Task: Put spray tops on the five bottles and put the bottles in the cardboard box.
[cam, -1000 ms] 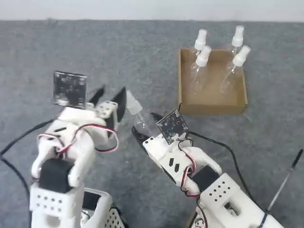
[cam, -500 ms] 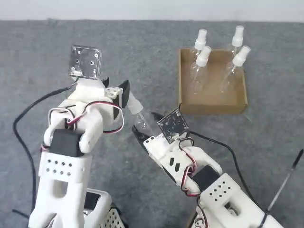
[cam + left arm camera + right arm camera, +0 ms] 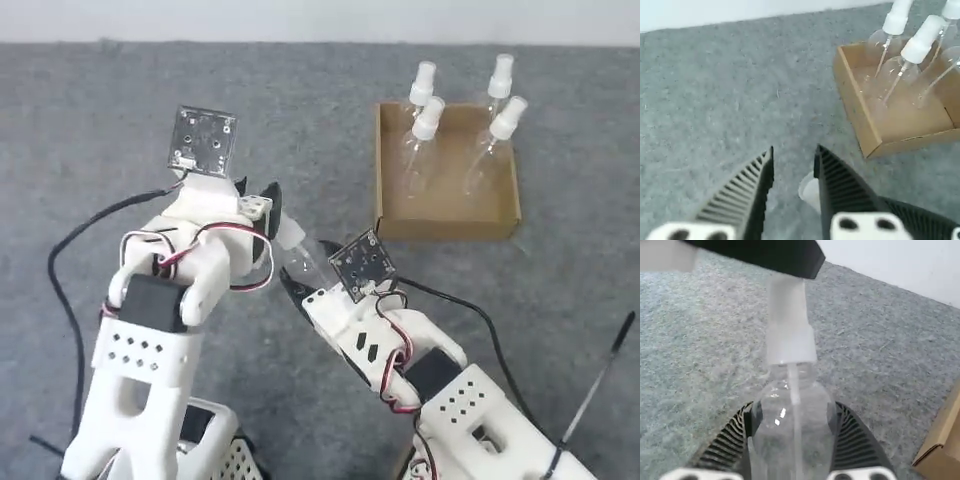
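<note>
My right gripper (image 3: 305, 266) is shut on a clear bottle (image 3: 299, 260) that carries a white spray top (image 3: 287, 232), held tilted over the grey carpet. In the right wrist view the bottle (image 3: 790, 427) sits between the ribbed fingers (image 3: 730, 440), with the spray top (image 3: 789, 335) pointing away. My left gripper (image 3: 255, 195) hangs just above that spray top, open by a narrow gap with nothing between its fingers (image 3: 837, 185); the spray top (image 3: 809, 190) lies beside one finger. The cardboard box (image 3: 450, 208) at the far right holds several capped bottles (image 3: 415, 135).
The box (image 3: 860, 125) and its bottles (image 3: 895, 62) stand beyond the left gripper. A black cable (image 3: 62, 265) loops left of the left arm and a thin rod (image 3: 600, 380) lies at the right. Open grey carpet (image 3: 100, 110) stretches on the far left.
The left arm has swung farther out and to the right over the spray top, and its jaws have narrowed. The right arm and its bottle have stayed put.
</note>
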